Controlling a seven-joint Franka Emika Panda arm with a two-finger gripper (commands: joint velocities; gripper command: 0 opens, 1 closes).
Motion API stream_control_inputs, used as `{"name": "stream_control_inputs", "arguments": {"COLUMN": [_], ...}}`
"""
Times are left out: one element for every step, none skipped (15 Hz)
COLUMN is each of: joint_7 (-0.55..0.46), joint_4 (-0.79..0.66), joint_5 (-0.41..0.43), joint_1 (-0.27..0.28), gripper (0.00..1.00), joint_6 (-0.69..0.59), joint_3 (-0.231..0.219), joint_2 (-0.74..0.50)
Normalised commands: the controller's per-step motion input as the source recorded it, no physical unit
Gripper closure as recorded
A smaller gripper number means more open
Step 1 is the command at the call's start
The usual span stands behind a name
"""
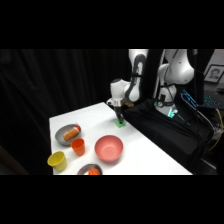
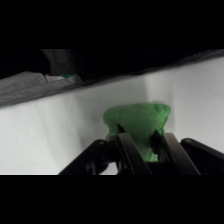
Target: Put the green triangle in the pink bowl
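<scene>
The green triangle (image 1: 120, 121) rests low at the table's far edge, right under my gripper (image 1: 118, 114). In the wrist view the green triangle (image 2: 137, 117) fills the middle, and my gripper (image 2: 141, 135) has its two dark fingers around the block's lower sides, still closing on it. The block's bottom is hidden behind the fingers. The pink bowl (image 1: 109, 148) stands empty toward the table's front, well apart from the gripper, and is out of the wrist view.
A grey metal bowl (image 1: 67, 133) with orange food sits at the left, with an orange cup (image 1: 77, 146) and a yellow cup (image 1: 57, 160) in front of it. A second metal bowl (image 1: 90, 170) is at the front edge. Black cloth (image 1: 165, 132) borders the table's right side.
</scene>
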Motion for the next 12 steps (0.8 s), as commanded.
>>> {"name": "stream_control_inputs", "arguments": {"joint_7": [-0.05,-0.05,-0.07,-0.04,-0.02,0.0,0.04,0.1,0.13,0.17,0.19,0.21], "joint_4": [0.06,0.06,0.04,0.01,-0.01,-0.06,-0.08,-0.1,-0.1,-0.1,-0.1,-0.09], "joint_5": [-0.013,-0.022,-0.022,-0.06,-0.1,-0.151,-0.207,-0.264,-0.292,-0.315,-0.331,-0.337], "joint_1": [-0.051,-0.045,-0.052,-0.026,0.002,0.036,0.082,0.133,0.167,0.19,0.204,0.207], "gripper": [0.92,0.97,1.0,0.95,0.94,0.96,0.96,0.95,0.95,0.95,0.95,0.95], "joint_6": [0.11,0.08,0.05,0.01,-0.02,-0.08,-0.12,-0.16,-0.22,-0.27,-0.29,-0.33], "joint_3": [0.043,0.036,0.044,0.006,-0.037,-0.089,-0.147,-0.208,-0.239,-0.256,-0.258,-0.244], "joint_2": [0.12,0.11,0.07,0.0,-0.06,-0.16,-0.23,-0.29,-0.35,-0.4,-0.43,-0.46]}}
